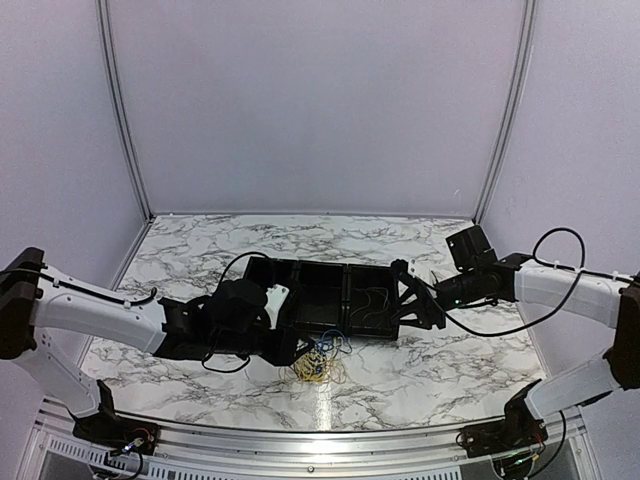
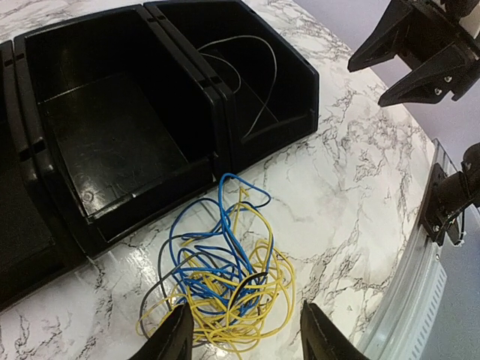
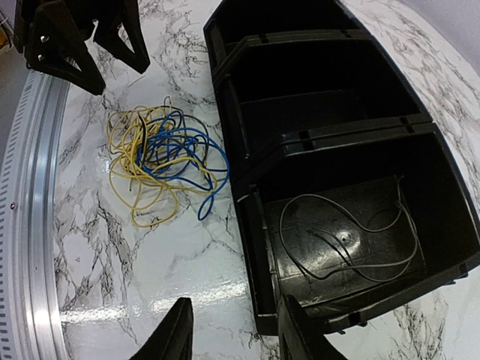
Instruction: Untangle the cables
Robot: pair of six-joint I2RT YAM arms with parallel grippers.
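The cables [image 2: 225, 281] are thin yellow and blue wires with a dark one, looped in a small tangle on the marble table by the near wall of the black tray [image 2: 195, 161]. They show in the top view [image 1: 320, 365] and the right wrist view [image 3: 157, 161]. My left gripper [image 2: 240, 337] is open and empty, its fingers well above the table at the tangle's left side. My right gripper [image 3: 232, 334] is open and empty over the tray's right end [image 3: 259, 300]. A thin grey wire [image 3: 345, 232] lies in the right compartment.
The tray [image 1: 385, 335] has three compartments; the middle one [image 2: 112, 127] holds nothing visible. The silver table rail [image 3: 30, 225] runs along the near edge. White booth walls [image 1: 320, 100] enclose the table.
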